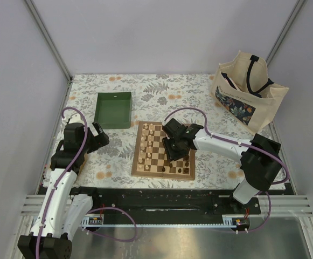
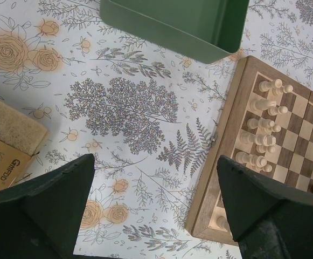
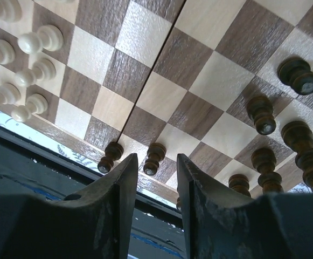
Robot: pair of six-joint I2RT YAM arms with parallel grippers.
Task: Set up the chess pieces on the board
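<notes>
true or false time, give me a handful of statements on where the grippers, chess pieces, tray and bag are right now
1. The green tray holds chess pieces. False: no pieces show in it.
2. The right gripper is over the board. True.
3. The left gripper is over the board too. False: it is over the floral cloth to the left of the board, fingers wide apart.
4. The cream pieces stand on the side of the board towards the left arm. True.
5. The tote bag lies flat on the board. False: it stands upright at the far right corner of the table.
</notes>
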